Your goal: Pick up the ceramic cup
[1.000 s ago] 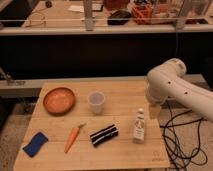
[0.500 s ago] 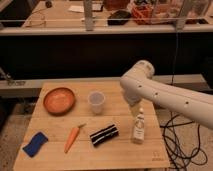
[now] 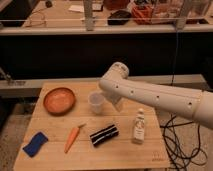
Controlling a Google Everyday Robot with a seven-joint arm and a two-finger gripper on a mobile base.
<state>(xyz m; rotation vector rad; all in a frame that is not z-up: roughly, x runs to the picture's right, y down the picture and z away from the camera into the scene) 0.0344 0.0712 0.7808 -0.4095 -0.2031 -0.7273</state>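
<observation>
wooden tabletop [image 3: 120, 157] | white arm [image 3: 160, 97] reaches in from right, its bend above the cup | orange bowl [image 3: 59, 100] left of cup | blue cloth [image 3: 35, 144], striped roll [image 3: 104, 135], carrot [image 3: 73, 138] nearer front edge | white bottle [image 3: 138, 127] upright, front right | tool [image 3: 116, 102] under arm, just right of cup, grip cannot be told | ceramic cup [image 3: 96, 101] whitish, tapered, upright, mid-tabletop

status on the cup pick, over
Gripper higher than ceramic cup, on its right in view. Cup upright on table, not lifted. Nothing between them.
</observation>
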